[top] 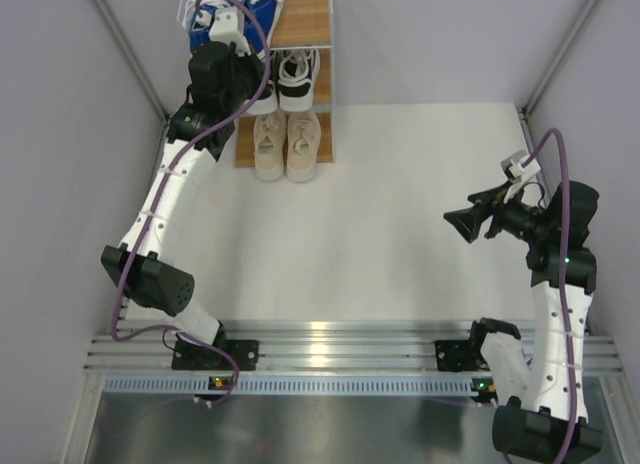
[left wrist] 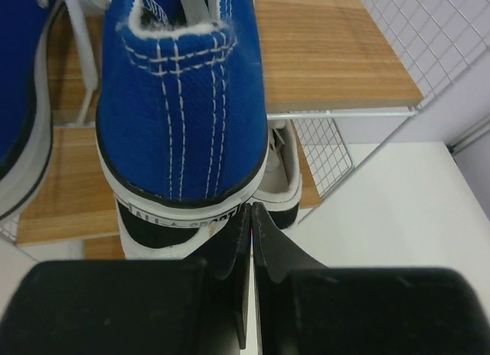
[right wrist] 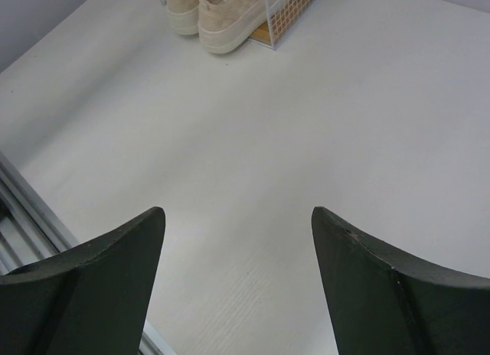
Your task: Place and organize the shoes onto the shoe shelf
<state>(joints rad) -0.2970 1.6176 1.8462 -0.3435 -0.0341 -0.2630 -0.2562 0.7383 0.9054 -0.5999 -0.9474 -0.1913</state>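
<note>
left arm [top: 170,189] stretched forward, left end effector [left wrist: 253,211] closed, right end effector [right wrist: 238,217] spread wide

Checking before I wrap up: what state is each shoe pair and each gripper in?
Blue pair: on the shelf, top tier.
Black-and-white pair: on the middle tier.
Beige pair: on the bottom tier.
Left gripper: shut, empty, at a blue heel.
Right gripper: open, empty, above the table.

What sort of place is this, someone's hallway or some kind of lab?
Probably a robot test bench, not a home: left arm and right arm bolted to a metal rail, white table between blank panels, one shoe shelf.
</note>
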